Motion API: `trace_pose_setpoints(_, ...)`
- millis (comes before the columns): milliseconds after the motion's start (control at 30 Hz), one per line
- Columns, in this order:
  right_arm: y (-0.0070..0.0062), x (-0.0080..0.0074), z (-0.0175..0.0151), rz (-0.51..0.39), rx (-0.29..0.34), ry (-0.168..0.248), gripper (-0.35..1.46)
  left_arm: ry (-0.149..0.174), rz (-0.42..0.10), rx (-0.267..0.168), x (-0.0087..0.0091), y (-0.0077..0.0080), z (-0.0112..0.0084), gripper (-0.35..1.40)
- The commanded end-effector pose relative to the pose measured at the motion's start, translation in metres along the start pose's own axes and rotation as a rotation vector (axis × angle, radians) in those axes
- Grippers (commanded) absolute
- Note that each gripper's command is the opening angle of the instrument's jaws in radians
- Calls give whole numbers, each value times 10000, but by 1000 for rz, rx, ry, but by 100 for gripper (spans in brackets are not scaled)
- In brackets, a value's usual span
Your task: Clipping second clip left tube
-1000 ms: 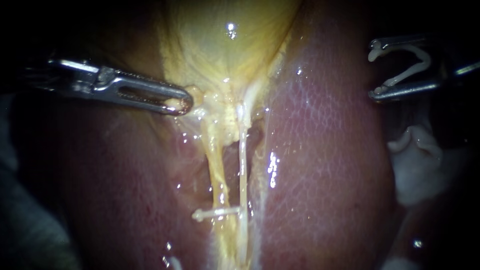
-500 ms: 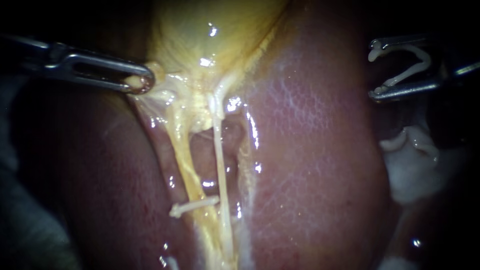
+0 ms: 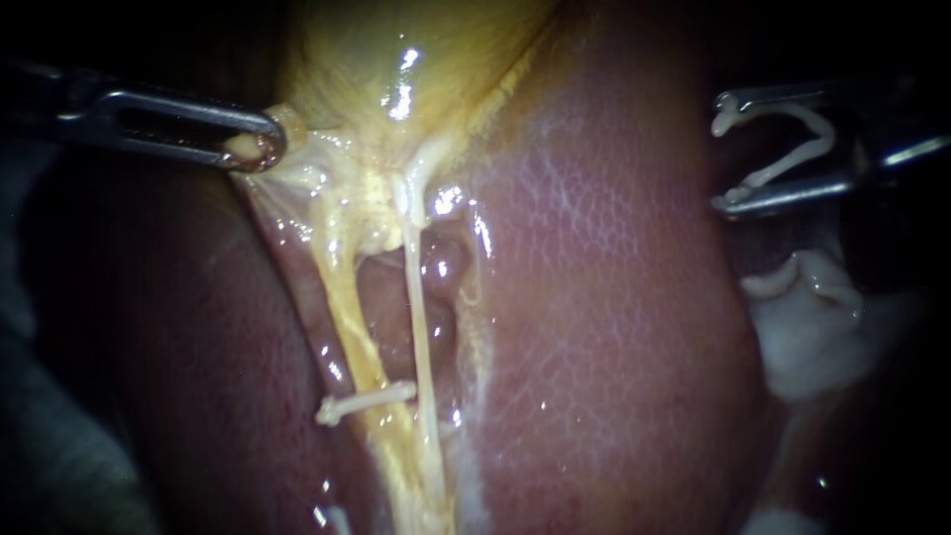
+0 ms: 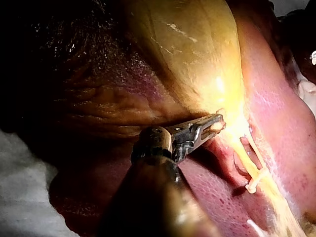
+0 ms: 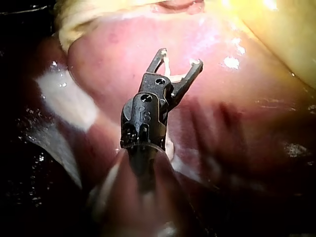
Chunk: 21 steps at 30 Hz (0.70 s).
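Note:
My left instrument (image 3: 260, 149) (image 4: 216, 123) is shut on a fold of tissue at the neck of the yellow gallbladder (image 3: 416, 59) (image 4: 192, 54) and holds it stretched to the left. Below the neck run two tubes: the thicker yellow left tube (image 3: 342, 307) and a thin whitish right tube (image 3: 416, 317), with a gap between them. A white clip (image 3: 362, 399) (image 4: 254, 182) sits across the left tube low down. My right instrument (image 3: 721, 157) (image 5: 180, 58) hangs over the liver at the far right, well away from the tubes. Its jaws stand wide apart with an open white clip (image 3: 812, 139) seated between them.
Pink-red liver (image 3: 594, 317) (image 5: 113, 64) lies on both sides of the tubes. A pale whitish lump of tissue (image 3: 812, 317) lies under my right instrument. White cloth (image 4: 19, 197) lies beside the liver in the left wrist view.
My left instrument has drawn the gallbladder neck left and upward, slanting both tubes and widening the gap between them. My right instrument, with its clip, has edged slightly left.

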Motion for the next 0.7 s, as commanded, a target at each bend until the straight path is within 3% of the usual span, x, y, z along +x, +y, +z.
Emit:
trace_pose_setpoints(33,-4,1,7,14,8,6,50,0,0,0,0,0,1,-35)
trace_pose_setpoints(333,-35,9,70,114,74,57,50,1,-1,2,0,1,2,-35)
trace_pose_setpoints(700,-64,12,145,260,166,116,50,2,5,2,0,3,3,-35)
